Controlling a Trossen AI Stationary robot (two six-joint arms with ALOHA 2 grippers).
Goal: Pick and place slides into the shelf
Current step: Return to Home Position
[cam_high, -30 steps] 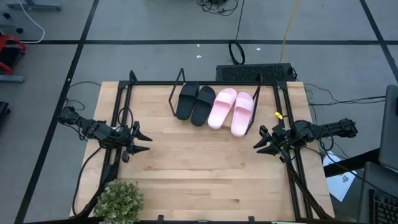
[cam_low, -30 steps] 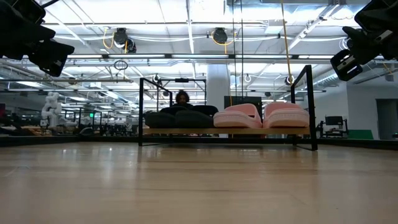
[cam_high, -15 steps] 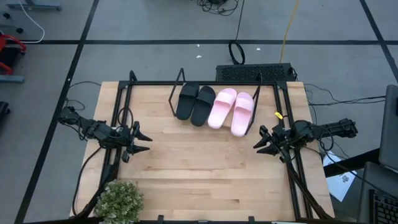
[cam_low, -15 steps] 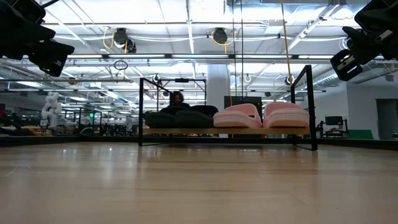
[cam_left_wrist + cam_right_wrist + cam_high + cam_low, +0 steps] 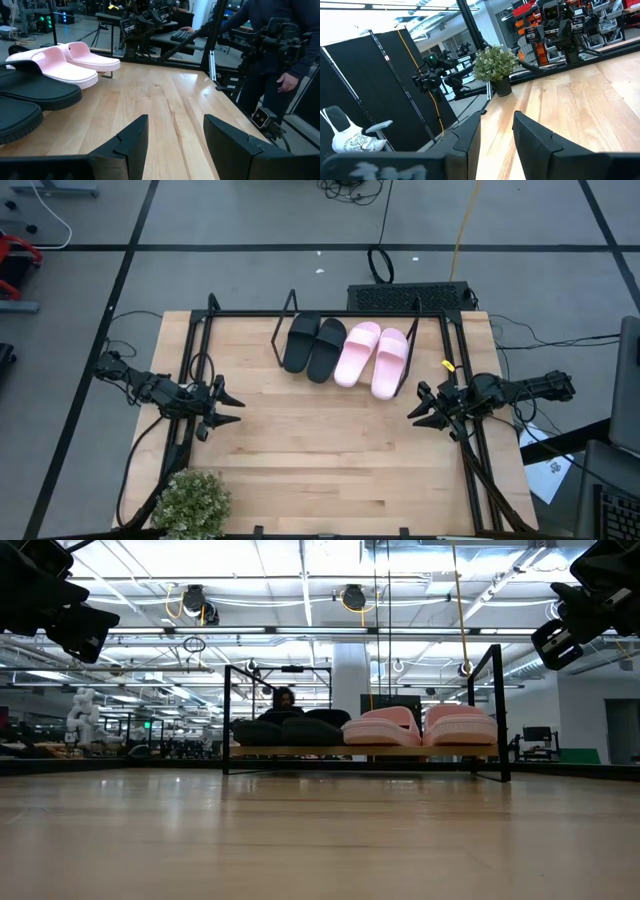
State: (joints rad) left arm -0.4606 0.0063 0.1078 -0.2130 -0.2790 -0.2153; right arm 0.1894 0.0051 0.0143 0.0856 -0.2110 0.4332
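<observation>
Near edge: plant [image 5: 190,502] at the left front corner of the table [image 5: 320,460]. Nothing else lies on the front half.

Mid-table, at the side rails:
- Left gripper [image 5: 238,410] over the left edge, pointing inward. Fingers spread, nothing between them.
- Right gripper [image 5: 415,407] mirrors it over the right edge. Fingers also parted and empty.
- From the low view both hang well above the wood, one at each upper corner.

Far edge: shelf [image 5: 300,751] carries all four slides in one row, heels toward the front.
- Black pair [image 5: 313,343] on the left half, touching side by side.
- Pink pair [image 5: 372,358] just beside them on the right half; the outer pink one sits near the right end frame.
- None overhangs enough to look loose.

Beyond the table: a person [image 5: 285,700] in the room behind the shelf.

Judgement: placing looks finished; only parking the arms is left.
- Draw each arm back along its own side, away from the shelf.
- Keep height so no finger scrapes the wood.
- Left arm should stay wide of the plant.
- Right arm should stay wide of the end frame by the pink slide.
- Leave the claws as they are; nothing needs holding.
</observation>
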